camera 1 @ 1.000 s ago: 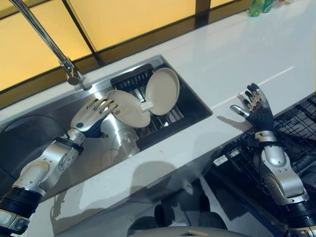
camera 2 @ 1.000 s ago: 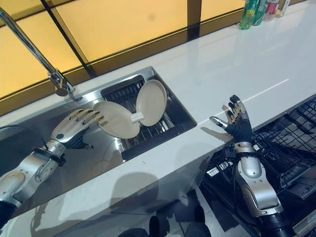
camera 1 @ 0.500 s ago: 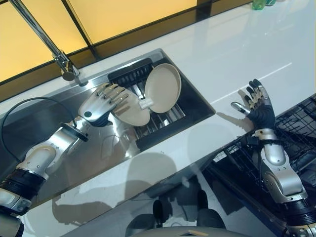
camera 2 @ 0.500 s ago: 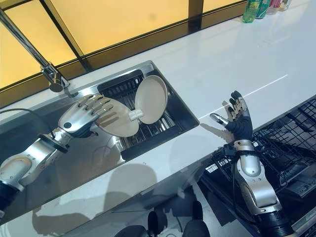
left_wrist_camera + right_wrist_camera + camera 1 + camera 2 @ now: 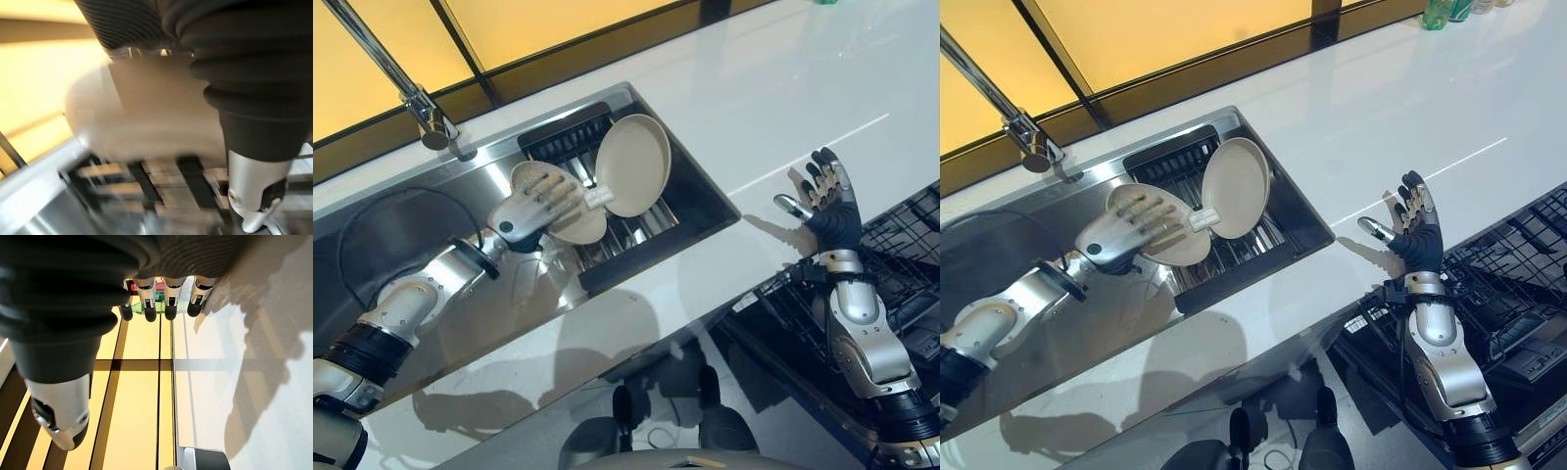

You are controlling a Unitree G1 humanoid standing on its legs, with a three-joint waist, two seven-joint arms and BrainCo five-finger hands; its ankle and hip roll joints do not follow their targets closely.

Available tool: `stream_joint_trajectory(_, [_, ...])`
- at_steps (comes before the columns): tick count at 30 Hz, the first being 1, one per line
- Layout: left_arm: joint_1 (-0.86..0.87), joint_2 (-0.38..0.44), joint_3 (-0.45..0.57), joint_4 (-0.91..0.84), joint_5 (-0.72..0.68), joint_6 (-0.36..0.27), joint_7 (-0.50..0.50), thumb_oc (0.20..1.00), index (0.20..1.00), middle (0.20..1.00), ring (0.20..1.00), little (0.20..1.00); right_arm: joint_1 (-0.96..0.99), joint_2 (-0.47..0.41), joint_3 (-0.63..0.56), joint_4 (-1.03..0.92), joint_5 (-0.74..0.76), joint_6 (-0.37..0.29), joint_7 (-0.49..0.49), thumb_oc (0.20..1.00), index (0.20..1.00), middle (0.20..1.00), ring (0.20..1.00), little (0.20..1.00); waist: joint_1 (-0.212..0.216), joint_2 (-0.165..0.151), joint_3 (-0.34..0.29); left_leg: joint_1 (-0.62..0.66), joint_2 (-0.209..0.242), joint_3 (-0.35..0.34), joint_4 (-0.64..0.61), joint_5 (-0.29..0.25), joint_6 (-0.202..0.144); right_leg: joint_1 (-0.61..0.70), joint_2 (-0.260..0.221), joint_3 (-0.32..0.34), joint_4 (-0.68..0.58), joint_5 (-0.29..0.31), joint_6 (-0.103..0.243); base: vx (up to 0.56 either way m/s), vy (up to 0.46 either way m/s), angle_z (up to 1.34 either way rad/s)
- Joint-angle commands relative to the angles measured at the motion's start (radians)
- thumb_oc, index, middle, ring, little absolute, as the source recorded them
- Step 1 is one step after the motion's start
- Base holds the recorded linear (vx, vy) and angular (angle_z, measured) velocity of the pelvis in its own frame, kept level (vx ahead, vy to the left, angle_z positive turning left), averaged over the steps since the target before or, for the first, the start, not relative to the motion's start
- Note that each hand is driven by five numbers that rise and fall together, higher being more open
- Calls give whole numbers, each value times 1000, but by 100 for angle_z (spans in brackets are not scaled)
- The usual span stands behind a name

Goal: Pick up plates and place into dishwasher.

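Left eye view: two round beige plates, one leaning (image 5: 551, 201) and one upright (image 5: 633, 164), propped in the dark slatted rack (image 5: 570, 149) inside the steel sink (image 5: 431, 230). Left hand (image 5: 530, 204) laid against the leaning plate's face, fingers fairly straight and fanned; no closed grasp visible. Right hand (image 5: 822, 200) spread wide, empty, above the white surface (image 5: 783, 98), beside the black wire dishwasher rack (image 5: 906, 259). Judged barely begun: neither plate lifted, nothing loaded.
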Motion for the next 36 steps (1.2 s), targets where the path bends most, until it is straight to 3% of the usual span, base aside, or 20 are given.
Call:
stream_joint_trajectory(1, [-41,45,42,17,0,6,-47,200,200,200,200,200,11,-17,-16,-11,20,21,26,1000,1000,1000,1000,1000,-31,-14,-15,-141,-67,-36,217,-97,64,18,-56,38,78,-72,59,43,21,0])
stream_joint_trajectory(14, [74,36,143,-22,97,3,-16,200,200,200,200,200,102,-24,-78,-48,43,56,99,1000,1000,1000,1000,1000,-34,2,-52,-89,-75,-50,208,-96,60,48,-63,20,94,-81,57,54,17,1])
stream_joint_trajectory(22, [129,60,219,-60,151,-71,-15,200,200,200,200,200,159,-29,-121,-64,54,75,148,1000,1000,1000,1000,1000,-45,29,-86,-42,-87,-53,173,-77,57,63,-67,14,106,-78,56,36,16,2])
stream_joint_trajectory(27, [126,61,213,-89,198,-121,-107,200,200,200,200,200,170,-36,-133,-79,60,84,151,1000,1000,1000,1000,1000,-60,54,-101,-12,-92,-52,141,-70,57,72,-69,9,109,-84,55,0,4,1])
stream_joint_trajectory(31, [84,72,183,-114,167,-192,-264,200,200,200,200,200,163,-41,-140,-88,63,101,157,1000,1000,1000,1000,1000,-71,77,-108,7,-98,-52,126,-67,57,78,-71,5,111,-86,55,0,0,0])
stream_joint_trajectory(36, [23,88,131,-114,102,-201,-397,200,200,200,200,200,148,-45,-130,-96,54,116,154,1000,1000,1000,1000,1000,-83,103,-115,21,-104,-52,114,-67,57,85,-72,2,106,-88,52,0,0,0])
